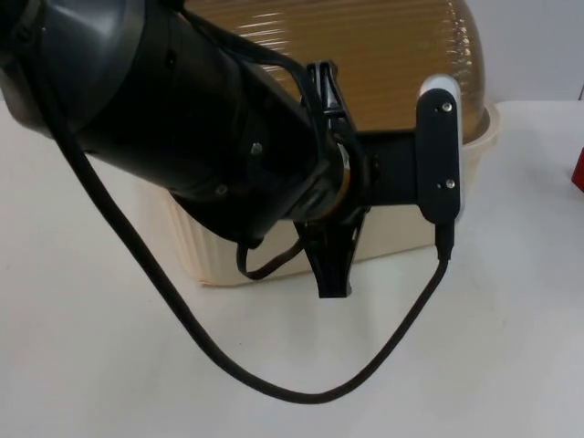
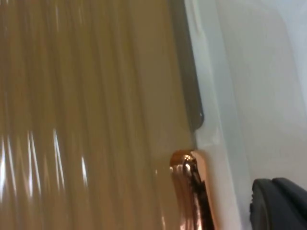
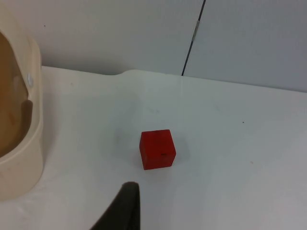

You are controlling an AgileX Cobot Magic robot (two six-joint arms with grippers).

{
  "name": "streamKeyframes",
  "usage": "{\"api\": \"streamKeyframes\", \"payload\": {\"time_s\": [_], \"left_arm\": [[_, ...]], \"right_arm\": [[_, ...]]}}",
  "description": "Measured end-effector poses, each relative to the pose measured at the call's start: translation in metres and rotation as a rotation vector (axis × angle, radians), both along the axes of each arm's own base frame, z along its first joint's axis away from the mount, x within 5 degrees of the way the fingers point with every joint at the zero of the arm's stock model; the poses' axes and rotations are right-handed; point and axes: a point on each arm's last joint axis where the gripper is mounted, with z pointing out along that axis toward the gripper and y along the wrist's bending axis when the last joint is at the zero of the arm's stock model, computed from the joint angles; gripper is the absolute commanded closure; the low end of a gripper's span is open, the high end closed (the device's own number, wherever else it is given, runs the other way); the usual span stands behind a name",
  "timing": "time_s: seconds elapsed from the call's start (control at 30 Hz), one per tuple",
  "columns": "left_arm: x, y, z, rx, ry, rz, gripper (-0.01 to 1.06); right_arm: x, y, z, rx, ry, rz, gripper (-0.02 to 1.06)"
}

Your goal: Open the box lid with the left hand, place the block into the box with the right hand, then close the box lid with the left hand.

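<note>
A lab-like test bench: bare white table [image 3: 230, 143], grey partition wall [image 3: 249, 38].

The left gripper [image 1: 333, 274] is hung over the front wall of the box [image 1: 214, 255], with the left arm stretched across above it. The lid [image 1: 383, 64] is seen right behind that gripper, domed over the box and down on its rim. In the left wrist view the lid [image 2: 86, 115] is pressed up close, with the handle [image 2: 192, 191] just beside the fingertip [image 2: 280, 206] and the rim [image 2: 216, 143] between them. The block [image 3: 157, 149] is sat on the table [image 3: 230, 143] well below and beyond the right gripper's fingertip [image 3: 125, 208], well apart from the box [image 3: 21, 143], which is off to the block's side. At the table's far right edge in the top view, the block [image 1: 578, 172] is well away from the left gripper.
</note>
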Motion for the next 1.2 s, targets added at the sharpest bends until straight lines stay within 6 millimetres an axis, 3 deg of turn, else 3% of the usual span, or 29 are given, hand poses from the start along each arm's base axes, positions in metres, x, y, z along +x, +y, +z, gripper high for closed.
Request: {"api": "streamKeyframes", "payload": {"time_s": [0.53, 0.87, 1.2], "left_arm": [[-0.005, -0.003, -0.002, 0.000, 0.040, -0.020, 1.05], [-0.006, -0.001, 0.018, -0.035, 0.003, -0.025, 1.05], [-0.002, 0.000, 0.015, -0.009, -0.014, -0.045, 1.05]], "right_arm": [[0.000, -0.001, 0.000, -0.012, -0.002, -0.001, 0.00], [0.000, -0.001, 0.000, -0.027, -0.003, -0.002, 0.00], [0.000, -0.001, 0.001, -0.027, -0.005, -0.002, 0.00]]}}
